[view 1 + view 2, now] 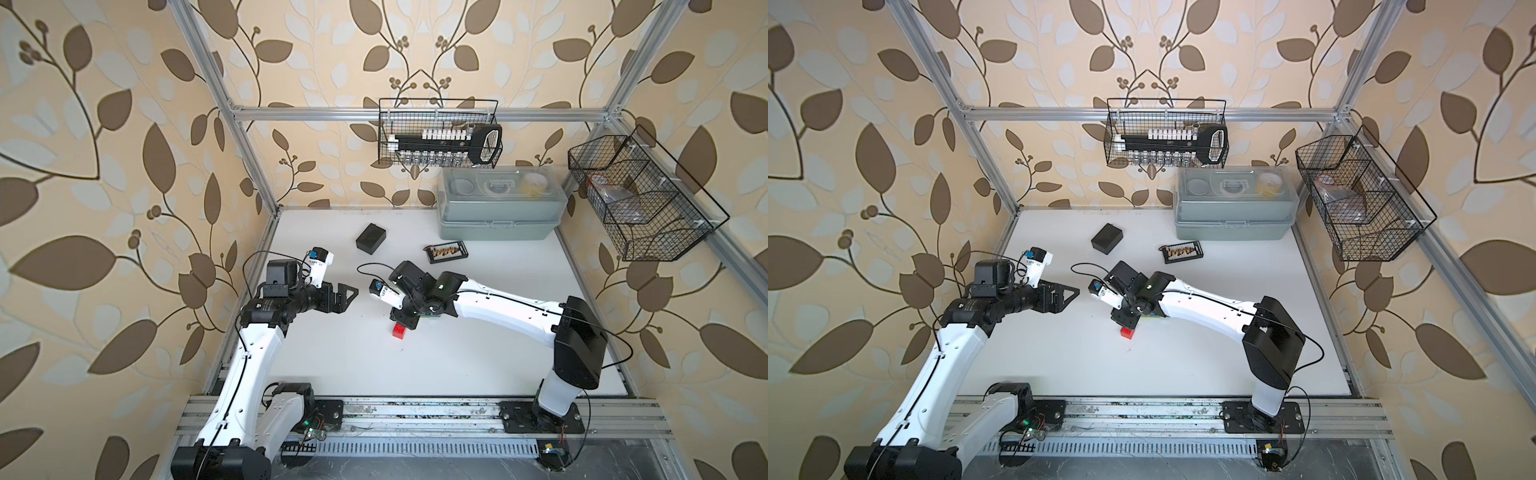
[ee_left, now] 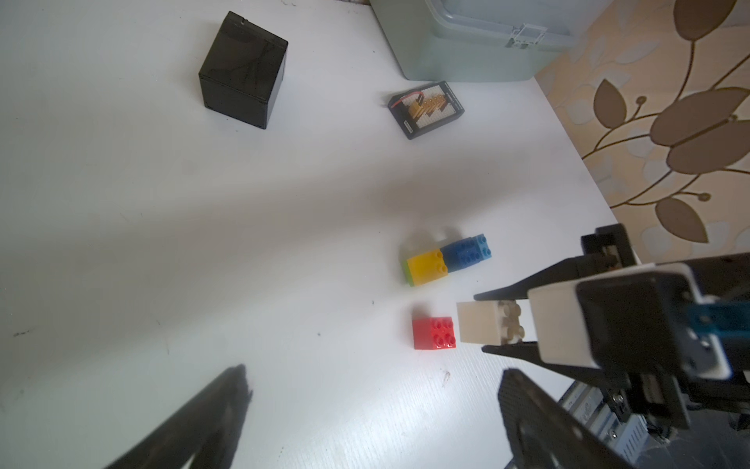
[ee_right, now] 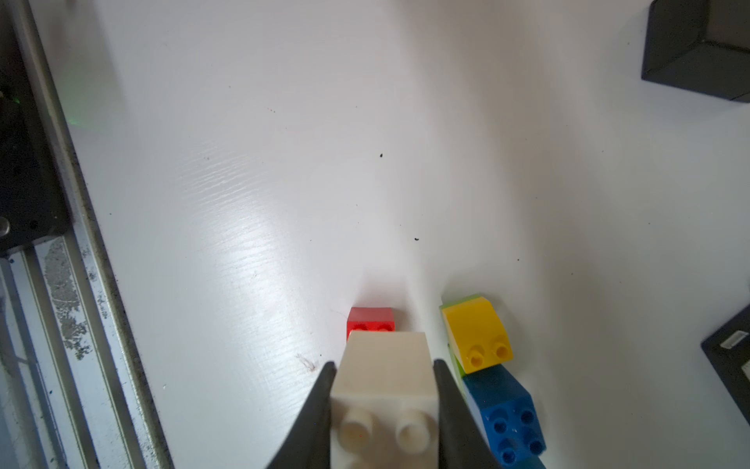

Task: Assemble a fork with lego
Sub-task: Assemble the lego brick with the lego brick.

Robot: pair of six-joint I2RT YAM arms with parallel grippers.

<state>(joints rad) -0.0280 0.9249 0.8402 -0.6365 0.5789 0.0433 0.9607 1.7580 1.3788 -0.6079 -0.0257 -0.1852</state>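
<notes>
Right tool (image 3: pixel 384 364) grips the white brick (image 2: pixel 479 329), red brick (image 1: pixel 400 331) mid-frame in a top view: stay square, push straight onto its studs.

Six lego bricks show — one white brick (image 2: pixel 477 327), one red brick (image 2: pixel 432 333), one yellow brick (image 2: pixel 426 266), one blue brick (image 2: pixel 460 255), one light-blue brick (image 2: pixel 485 244) and a sliver of one lime brick (image 2: pixel 407 276). On the table (image 2: pixel 162 203): one black box (image 2: pixel 243 69), one small black tray (image 2: pixel 426 107), one grey-green lidded case (image 1: pixel 498 232). Two wire baskets: the back basket (image 1: pixel 388 124) and the side basket (image 1: pixel 665 245). Two end effectors — the left end effector (image 1: pixel 349 296) and the right end effector (image 3: pixel 383 367).
</notes>
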